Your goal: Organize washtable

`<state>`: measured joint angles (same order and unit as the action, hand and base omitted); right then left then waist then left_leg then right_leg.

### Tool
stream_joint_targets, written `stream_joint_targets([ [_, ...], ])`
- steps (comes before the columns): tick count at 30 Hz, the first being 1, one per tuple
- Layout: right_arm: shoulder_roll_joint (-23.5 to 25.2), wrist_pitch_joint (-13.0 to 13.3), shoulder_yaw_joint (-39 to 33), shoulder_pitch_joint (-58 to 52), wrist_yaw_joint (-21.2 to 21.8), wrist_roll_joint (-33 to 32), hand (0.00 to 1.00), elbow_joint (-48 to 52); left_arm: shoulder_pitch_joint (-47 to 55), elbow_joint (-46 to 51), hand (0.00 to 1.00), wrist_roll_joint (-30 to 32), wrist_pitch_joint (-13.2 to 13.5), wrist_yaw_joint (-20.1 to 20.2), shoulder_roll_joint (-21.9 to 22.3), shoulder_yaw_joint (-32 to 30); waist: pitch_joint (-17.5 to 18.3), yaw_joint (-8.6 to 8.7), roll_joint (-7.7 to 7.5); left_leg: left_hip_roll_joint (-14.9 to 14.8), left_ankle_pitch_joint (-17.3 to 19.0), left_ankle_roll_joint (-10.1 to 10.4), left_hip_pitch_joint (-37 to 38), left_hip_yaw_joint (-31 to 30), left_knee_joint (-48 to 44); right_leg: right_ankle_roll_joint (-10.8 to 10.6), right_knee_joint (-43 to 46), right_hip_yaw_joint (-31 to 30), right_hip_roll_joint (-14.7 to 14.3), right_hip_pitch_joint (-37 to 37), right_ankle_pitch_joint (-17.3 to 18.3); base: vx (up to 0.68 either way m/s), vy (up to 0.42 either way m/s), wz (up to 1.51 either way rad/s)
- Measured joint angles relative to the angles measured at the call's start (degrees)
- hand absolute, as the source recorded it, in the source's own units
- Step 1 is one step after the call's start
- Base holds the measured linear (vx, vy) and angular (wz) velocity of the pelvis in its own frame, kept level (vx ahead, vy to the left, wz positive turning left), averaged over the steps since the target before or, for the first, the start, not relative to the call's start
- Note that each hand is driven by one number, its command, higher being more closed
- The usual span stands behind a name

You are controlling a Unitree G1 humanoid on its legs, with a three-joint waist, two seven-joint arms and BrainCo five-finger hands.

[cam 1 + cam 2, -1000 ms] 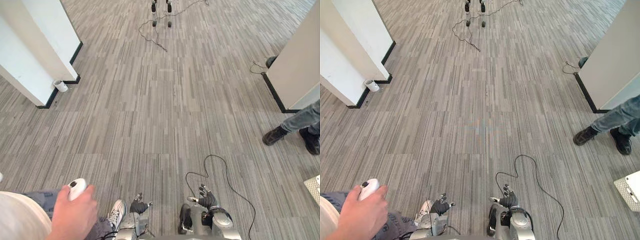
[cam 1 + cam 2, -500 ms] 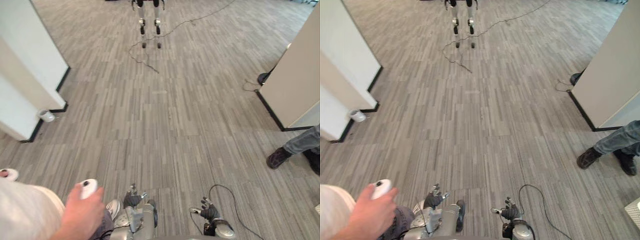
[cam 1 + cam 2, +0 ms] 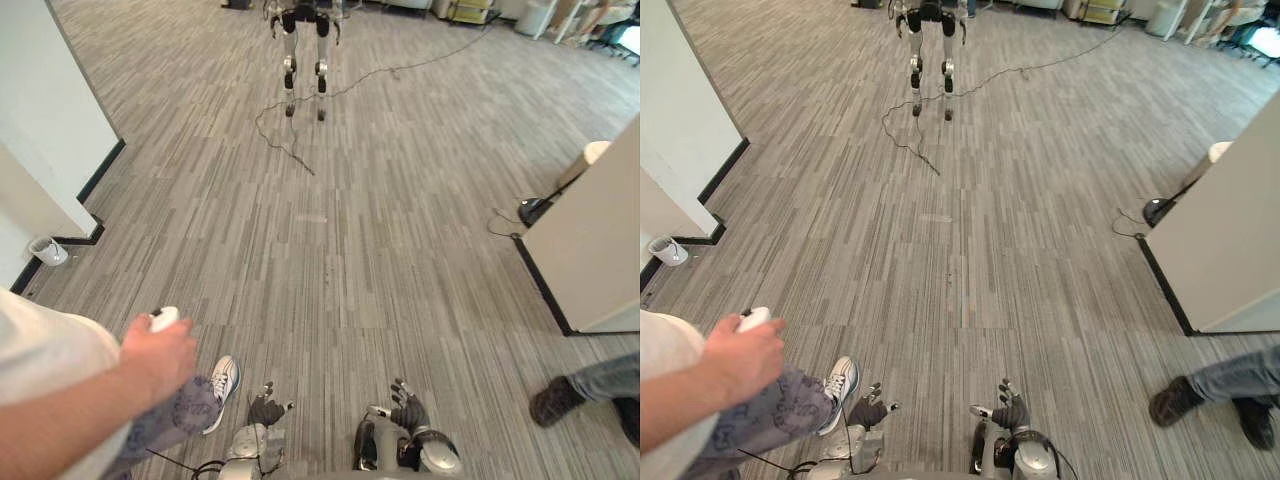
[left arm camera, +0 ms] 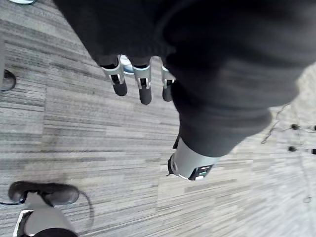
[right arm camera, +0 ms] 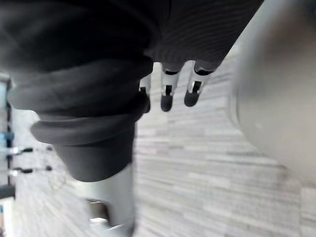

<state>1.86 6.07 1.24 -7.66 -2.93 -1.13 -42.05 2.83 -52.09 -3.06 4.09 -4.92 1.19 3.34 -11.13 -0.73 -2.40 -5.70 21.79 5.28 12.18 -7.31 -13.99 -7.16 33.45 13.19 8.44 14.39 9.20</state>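
My left hand [image 3: 265, 410] hangs low at the bottom of the eye views, fingers relaxed and holding nothing. My right hand [image 3: 407, 412] hangs beside it, open and empty as well. In the left wrist view the left hand's fingers [image 4: 143, 86] slant down over grey striped carpet. Over the same carpet, the right wrist view has the right hand's fingers [image 5: 167, 96] slanting down too.
A person at the lower left holds a white controller [image 3: 163, 319], with a white shoe [image 3: 222, 385] near my left hand. Another person's dark shoe [image 3: 553, 400] is at the lower right. White partition walls [image 3: 50, 110] [image 3: 590, 250] flank the floor. Another robot's legs [image 3: 303, 50] and a cable [image 3: 285, 130] lie ahead.
The camera has tilted up and shifted, so more of the far floor and the other robot's legs show. The person's hand with the controller has risen. My hands still hang open.
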Motion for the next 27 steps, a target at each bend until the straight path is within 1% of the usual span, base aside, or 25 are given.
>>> stream_joint_targets([
  [1, -1.0, 0.2, -1.5, 0.4, -0.3, 0.7, 0.00, 1.0, -1.0, 0.2, 0.00, 0.5, 0.1, -0.1, 1.2, 0.8, -1.2, 0.96, -0.20, 1.6, -5.4, -2.2, 2.2, 2.2, 2.8, 0.9, 12.2, 1.4, 2.4, 5.0, -1.2, 0.36, -0.163, 0.21],
  [2, -1.1, 0.2, -1.6, 0.7, -0.4, 1.0, 0.00, 1.1, -0.9, -0.3, 0.00, 0.5, 0.1, -0.1, 1.1, 0.7, -1.2, 1.22, -0.61, 1.3, -5.7, -2.0, 3.0, 2.0, 3.1, 1.5, 13.9, 0.9, 2.7, 6.9, 1.6, 0.41, -0.228, 0.35],
  [3, -1.1, -0.1, -1.0, 0.9, -0.4, 1.4, 0.00, 0.6, -0.3, -0.3, 0.00, 0.5, 0.1, -0.2, 0.8, 0.6, -0.4, 1.41, -0.87, 0.8, -5.1, -1.6, 3.4, 1.0, 3.4, 3.9, 6.1, 0.5, 1.5, 6.2, 2.5, 0.38, -0.274, 0.44],
  [4, -0.8, -0.3, -1.3, 0.5, -0.4, 1.6, 0.00, 0.4, -0.2, -0.9, 0.00, 0.9, -0.1, -0.1, 0.8, 0.5, 0.1, 1.54, -0.85, -0.2, -4.3, -0.9, 3.3, -0.8, 0.9, 6.5, 2.9, 1.9, -0.1, 4.5, 4.6, 0.54, -0.338, 0.39],
  [5, -1.3, -0.2, -2.2, 0.2, -0.6, 1.5, 0.00, 0.1, -0.3, -0.1, 0.00, 1.2, -0.1, -0.2, 1.1, -0.1, 0.0, 1.50, 0.30, -1.6, -4.9, 0.7, -0.7, -1.6, -8.1, 7.9, 0.6, 3.4, -2.2, 2.4, 5.6, 0.47, -0.290, 0.28],
  [6, -1.7, -0.3, -2.2, 0.2, -0.6, 1.5, 0.00, 0.4, -0.3, 0.2, 0.00, 1.1, 0.0, -0.2, 1.1, -0.7, -0.3, 1.42, 1.01, -2.1, -5.8, 4.0, -3.6, -1.9, -14.9, 7.8, -0.7, 3.6, -3.4, 1.2, 5.9, 0.46, -0.274, -0.03],
  [7, -2.5, -0.3, -2.2, 0.6, -0.7, 1.2, 0.00, 0.8, 0.0, 1.0, 0.00, 1.0, 0.0, -0.3, 1.9, -2.1, -1.1, 1.01, 2.99, -3.4, -8.5, 10.4, -9.9, -1.6, -29.2, 8.4, -4.1, 3.7, -6.2, -2.6, 6.0, 0.44, -0.207, -0.27],
  [8, -2.6, -0.4, -2.1, 0.6, -0.8, 1.0, 0.00, 0.4, 0.1, 1.9, 0.00, 1.0, 0.1, -0.3, 2.1, -3.1, -1.4, 0.80, 3.52, -5.1, -8.5, 10.1, -14.2, 1.6, -39.7, 9.0, -7.0, 3.7, -8.2, -6.6, 5.7, 0.45, -0.163, -0.38],
  [9, -2.3, -0.4, -2.1, 0.6, -0.8, 1.0, 0.00, 0.0, 0.2, 2.3, 0.00, 1.0, 0.2, -0.4, 1.9, -3.5, -1.3, 0.48, 3.62, -5.8, -8.1, 9.5, -15.7, 4.1, -42.7, 8.9, -8.2, 3.7, -8.5, -8.8, 5.7, 0.46, -0.091, -0.42],
  [10, -1.5, -0.4, -2.1, 0.1, -0.8, 0.9, 0.00, -0.4, 0.1, 3.1, 0.00, 1.0, 0.3, -0.4, 1.3, -3.9, -1.3, -0.20, 2.68, -6.5, -7.1, 7.0, -18.2, 9.1, -44.2, 8.8, -10.8, 3.7, -8.6, -12.9, 5.8, 0.44, -0.079, -0.22],
  [11, -1.0, -0.4, -2.1, -0.1, -0.8, 0.8, 0.00, -0.5, 0.1, 3.6, 0.00, 0.9, 0.5, -0.3, 1.1, -4.1, -1.3, -0.33, 1.99, -6.8, -5.5, 3.9, -20.7, 13.5, -41.6, 8.0, -14.7, 3.7, -8.5, -16.9, 5.3, 0.44, -0.081, -0.11],
  [12, -0.9, -0.4, -2.2, -0.1, -0.8, 0.7, 0.00, -0.5, 0.1, 3.9, 0.00, 0.9, 0.6, -0.3, 1.2, -4.1, -1.3, -0.48, 1.93, -7.0, -4.7, 2.4, -21.8, 15.7, -39.2, 7.0, -16.4, 3.7, -8.5, -18.5, 4.7, 0.53, -0.071, 0.01],
  [13, -0.8, -0.5, -2.2, -0.2, -0.8, 0.6, 0.00, -0.6, 0.1, 4.6, 0.00, 0.9, 0.8, -0.3, 1.5, -4.3, -1.6, -0.80, 1.40, -7.0, -3.7, 0.7, -23.9, 19.2, -33.0, 6.4, -19.3, 3.6, -8.4, -21.4, 4.3, 0.48, -0.018, -0.02],
  [15, -0.6, -0.8, -2.2, 0.2, -0.9, 0.6, 0.00, -1.5, -0.1, 5.3, 0.00, 0.9, 0.9, -0.3, 1.9, -4.9, -1.8, -1.87, 1.60, -5.2, -3.9, 0.4, -27.1, 20.7, -22.9, 6.3, -22.6, 3.4, -7.5, -24.8, 4.3, 0.53, 0.068, -0.07],
  [16, -0.4, -1.2, -2.1, 0.6, -0.8, 0.6, 0.00, -2.6, -0.1, 5.8, 0.00, 0.9, 1.4, -0.3, 2.0, -5.5, -1.9, -2.07, 1.38, -3.3, -6.4, -0.9, -28.9, 20.7, -15.1, 6.3, -24.5, 3.5, -6.6, -27.0, 4.3, 0.36, 0.087, -0.09],
  [17, -0.4, -1.2, -2.0, 0.6, -0.8, 0.6, 0.00, -3.0, -0.1, 6.0, 0.00, 0.9, 1.5, -0.3, 2.0, -5.7, -1.9, -2.20, 1.47, -2.5, -8.8, -1.4, -29.5, 20.8, -10.4, 6.3, -25.5, 3.6, -6.3, -28.2, 4.3, 0.36, 0.119, -0.16],
  [18, -0.7, -1.3, -1.6, 0.5, -0.8, 0.7, 0.00, -3.7, 0.0, 6.2, 0.00, 0.9, 1.5, -0.4, 2.1, -6.0, -1.7, -2.75, 2.16, -1.6, -13.3, -2.7, -29.9, 20.6, -3.5, 5.7, -27.2, 3.4, -6.5, -30.2, 4.6, 0.47, 0.236, -0.39],
  [19, -0.9, -1.4, -0.6, 0.5, -0.8, 0.7, 0.00, -4.4, 0.1, 6.7, 0.00, 0.6, 1.6, -0.4, 2.1, -6.4, -1.6, -3.64, 2.26, -1.3, -18.6, -4.7, -30.1, 19.9, -2.7, 3.4, -27.7, 2.3, -6.1, -31.9, 6.0, 0.47, 0.236, -0.56],
  [20, -0.9, -1.6, -0.2, 0.5, -0.8, 0.7, 0.00, -4.7, 0.2, 6.7, 0.00, 0.3, 1.8, -0.5, 2.1, -6.8, -1.2, -4.34, 2.25, -0.8, -23.4, -6.1, -29.7, 19.8, -3.4, 2.1, -27.7, 1.1, -5.7, -32.8, 6.7, 0.71, 0.373, -0.48],
  [21, 0.3, -1.6, 0.5, 0.4, -0.8, 1.1, 0.00, -4.9, -0.2, 6.7, 0.00, 0.3, 1.8, -0.5, 1.2, -8.3, -0.5, -4.03, -0.90, 1.8, -22.4, -8.1, -29.6, 20.1, -4.7, 1.5, -25.3, -0.6, -2.0, -32.4, 6.8, 0.53, 0.273, -0.19],
  [23, 0.7, -1.6, 0.3, 0.2, -0.8, 1.3, 0.00, -4.7, -0.3, 6.6, 0.00, 0.3, 1.9, -0.4, 0.8, -8.5, -0.4, -4.03, -1.68, 3.2, -20.8, -8.8, -29.3, 20.6, -5.9, 0.9, -19.7, -1.9, 0.0, -30.4, 6.5, 0.42, 0.227, 0.13],
  [24, 0.6, -1.7, 0.3, 0.2, -0.7, 1.8, 0.00, -4.7, -0.3, 6.6, 0.00, 0.3, 1.9, -0.5, 0.8, -8.6, -0.4, -4.09, -1.86, 4.2, -19.1, -9.5, -28.4, 20.8, -6.8, 0.4, -13.4, -3.4, 1.0, -28.2, 6.2, 0.40, 0.235, 0.27],
  [25, 0.5, -1.7, 0.3, 0.4, -0.6, 2.3, 0.00, -4.7, -0.4, 6.2, 0.00, 0.3, 1.6, -0.5, 0.6, -8.5, -0.8, -3.57, -2.44, 6.0, -16.6, -10.3, -25.5, 20.8, -6.9, -1.2, -2.8, -5.3, 3.2, -25.4, 3.6, 0.67, 0.381, 0.22],
  [26, 0.4, -1.6, 0.4, 0.5, -0.3, 2.9, 0.00, -4.3, -0.5, 5.2, 0.00, 0.3, 1.3, -0.6, 0.3, -9.1, -1.0, -3.30, -2.41, 7.1, -13.8, -10.6, -21.6, 20.6, -6.1, 0.4, 9.8, -7.6, 4.7, -21.3, 0.3, 0.54, 0.305, 0.10],
  [27, 0.4, -1.4, 0.4, 0.5, -0.2, 3.0, 0.00, -4.1, -0.5, 4.7, 0.00, 0.3, 1.3, -0.6, 0.1, -9.6, -1.2, -3.29, -2.34, 7.7, -12.5, -11.0, -19.2, 20.5, -5.8, 0.7, 15.6, -8.6, 5.0, -19.0, 0.7, 0.51, 0.268, -0.08],
])
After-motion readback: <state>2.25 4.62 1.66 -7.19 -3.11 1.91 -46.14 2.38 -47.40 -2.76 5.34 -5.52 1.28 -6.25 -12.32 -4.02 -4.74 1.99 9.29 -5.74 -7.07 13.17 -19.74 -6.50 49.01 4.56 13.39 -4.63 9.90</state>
